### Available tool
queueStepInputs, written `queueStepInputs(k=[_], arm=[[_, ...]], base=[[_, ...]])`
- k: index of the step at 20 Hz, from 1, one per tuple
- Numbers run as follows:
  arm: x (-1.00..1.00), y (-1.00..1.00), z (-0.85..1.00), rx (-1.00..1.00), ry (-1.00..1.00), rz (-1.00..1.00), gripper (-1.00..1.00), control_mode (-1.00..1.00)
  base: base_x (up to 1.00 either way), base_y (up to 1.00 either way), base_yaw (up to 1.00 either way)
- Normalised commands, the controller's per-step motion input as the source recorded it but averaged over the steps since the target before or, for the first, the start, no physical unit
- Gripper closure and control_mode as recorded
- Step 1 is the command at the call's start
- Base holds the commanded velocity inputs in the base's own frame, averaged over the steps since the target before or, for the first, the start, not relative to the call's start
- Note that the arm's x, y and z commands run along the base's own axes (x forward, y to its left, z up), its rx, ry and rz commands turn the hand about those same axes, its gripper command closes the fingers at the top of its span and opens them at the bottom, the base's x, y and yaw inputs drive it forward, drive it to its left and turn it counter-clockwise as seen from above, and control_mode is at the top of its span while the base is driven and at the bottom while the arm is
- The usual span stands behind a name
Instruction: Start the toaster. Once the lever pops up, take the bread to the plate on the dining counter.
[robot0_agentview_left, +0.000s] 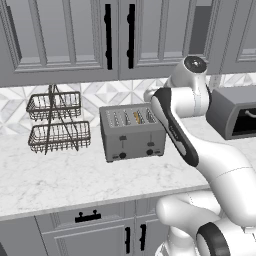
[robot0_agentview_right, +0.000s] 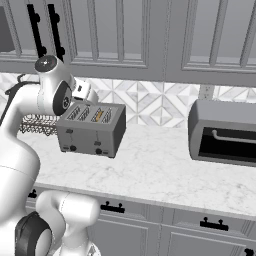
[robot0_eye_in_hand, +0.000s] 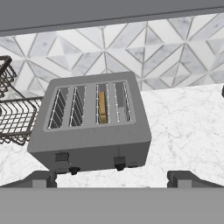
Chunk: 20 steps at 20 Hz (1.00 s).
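Hand view looks down on the toaster (robot0_eye_in_hand: 92, 122), with the hand (robot0_eye_in_hand: 111, 178) hovering above its front, fingers spread wide and gripping nothing. The step in hand seems to be waiting for a lever to pop up: the lever (robot0_eye_in_hand: 119, 161) on the side holding the bread (robot0_eye_in_hand: 102, 107) is already down. The toaster is boxy grey metal, standing on the marble table (robot0_agentview_left: 60, 175) beside a wire basket rack (robot0_agentview_left: 56, 122); the tan slice sits upright in the third slot.
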Motion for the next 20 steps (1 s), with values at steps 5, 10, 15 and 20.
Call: queueStepInputs(k=[5,10,15,20], arm=[[0.0,0.0,0.0,0.0,0.0,0.0,-1.0,-1.0],[0.0,0.0,0.0,0.0,0.0,0.0,-1.0,-1.0],[0.0,0.0,0.0,0.0,0.0,0.0,-1.0,-1.0],[0.0,0.0,0.0,0.0,0.0,0.0,-1.0,-1.0]], base=[[0.0,0.0,0.0],[0.0,0.0,0.0],[0.0,0.0,0.0],[0.0,0.0,0.0]])
